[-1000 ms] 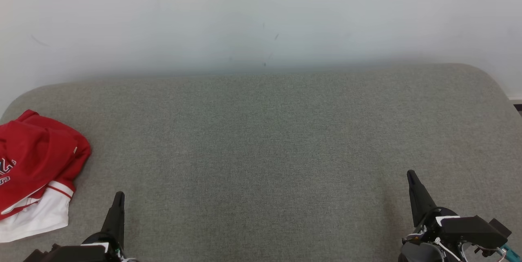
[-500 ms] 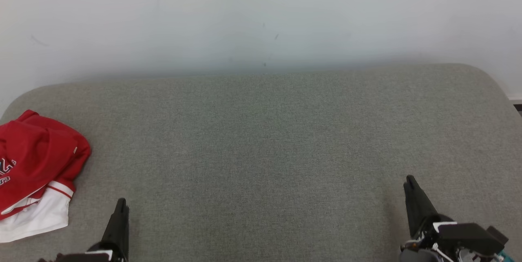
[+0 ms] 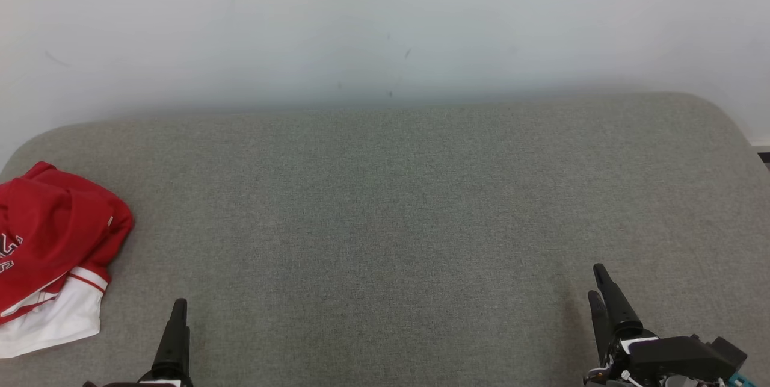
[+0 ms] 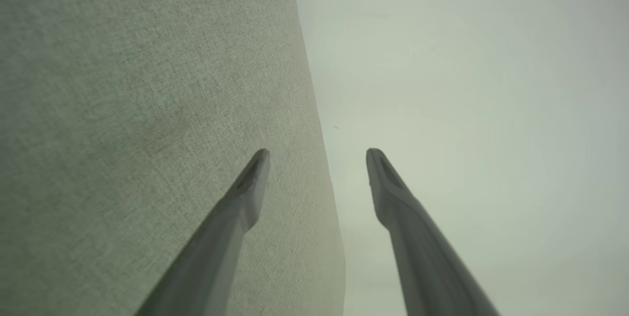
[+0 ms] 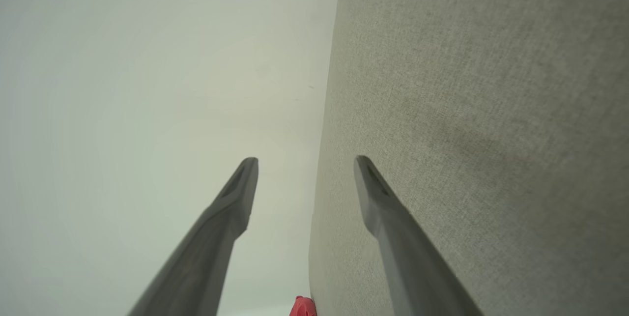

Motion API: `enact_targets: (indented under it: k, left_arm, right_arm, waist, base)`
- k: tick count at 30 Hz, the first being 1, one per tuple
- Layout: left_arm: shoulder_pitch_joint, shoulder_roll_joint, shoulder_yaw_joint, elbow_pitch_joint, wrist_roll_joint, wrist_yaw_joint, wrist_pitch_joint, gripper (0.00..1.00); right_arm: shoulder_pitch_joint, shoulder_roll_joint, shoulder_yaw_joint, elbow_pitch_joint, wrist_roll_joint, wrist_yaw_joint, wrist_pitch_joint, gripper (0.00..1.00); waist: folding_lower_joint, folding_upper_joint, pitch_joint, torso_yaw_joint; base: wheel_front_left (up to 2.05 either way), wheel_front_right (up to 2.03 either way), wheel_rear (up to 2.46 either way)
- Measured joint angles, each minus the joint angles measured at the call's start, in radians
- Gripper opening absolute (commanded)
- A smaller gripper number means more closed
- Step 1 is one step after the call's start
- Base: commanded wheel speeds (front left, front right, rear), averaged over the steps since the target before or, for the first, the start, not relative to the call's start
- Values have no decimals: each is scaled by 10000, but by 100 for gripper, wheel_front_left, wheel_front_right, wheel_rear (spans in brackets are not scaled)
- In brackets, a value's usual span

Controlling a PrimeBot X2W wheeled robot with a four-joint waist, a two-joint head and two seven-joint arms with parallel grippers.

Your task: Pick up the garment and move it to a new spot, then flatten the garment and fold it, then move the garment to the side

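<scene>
- crumpled red garment (image 3: 54, 236) w/ white lettering and a white panel: lies at far left of the head view on the grey woven-fabric cushion (image 3: 385, 206), partly cut off by the frame edge.
- white panel is on the heap's near side, w/ a thin red stripe along its top.
- L gripper (image 4: 317, 156): two long dark fingers spread apart, nothing btwn them; sits lower left in head view, near the garment's right side, not touching it.
- R gripper (image 5: 305, 163): fingers also apart, holding nothing; lower right in head view, well apart from the garment.
- R wrist view: small red bit of the garment at the bottom edge, btwn the fingers, on the cushion next to the wall.
- plain white wall (image 3: 385, 20) behind the cushion, w/ a few faint marks; cushion's far corners are rounded.
</scene>
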Motion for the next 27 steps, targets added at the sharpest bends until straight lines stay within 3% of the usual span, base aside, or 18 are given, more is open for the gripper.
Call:
enact_targets:
  k: [14,27]
  left_arm:
    - [28,0,-125,-121,3028,0,-550,100]
    - [51,-10,-167,-105,5189,0,-1018,100]
  right_arm:
    - [-29,-71,184,138,-2890,0,-562,100]
    - [-56,-23,238,399,-5275,0,-1037,100]
  waist:
    - [0,0,33,4]
    - [0,0,45,9]
  base:
    - [0,0,0]
    - [0,0,0]
